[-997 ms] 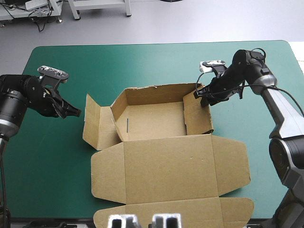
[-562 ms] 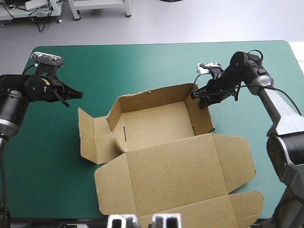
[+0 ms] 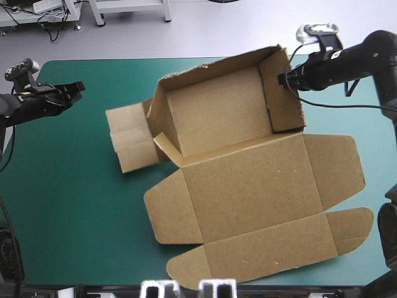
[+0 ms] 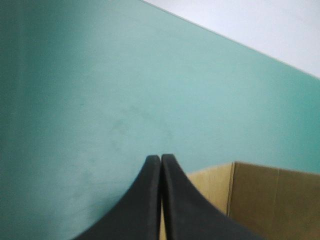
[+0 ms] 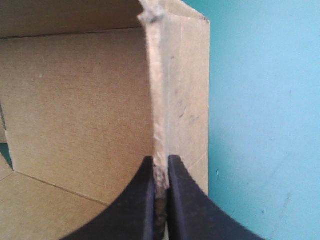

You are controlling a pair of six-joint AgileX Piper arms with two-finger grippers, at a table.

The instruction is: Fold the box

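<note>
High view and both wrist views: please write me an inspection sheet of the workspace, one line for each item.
surface: teal-green cover, bare around the board.
job's things: brown box, an open tray with walls raised and the lid flat toward the near edge; one side flap lies out to the left.
clutter: nothing seen.
grippers: right gripper shut on the box, on its right wall; left gripper shut, holding nothing, apart from the box.
cables: a black one looped along the right arm; others on the floor at the top left.
surroundings: grey floor and white metal stands beyond the far edge.
</note>
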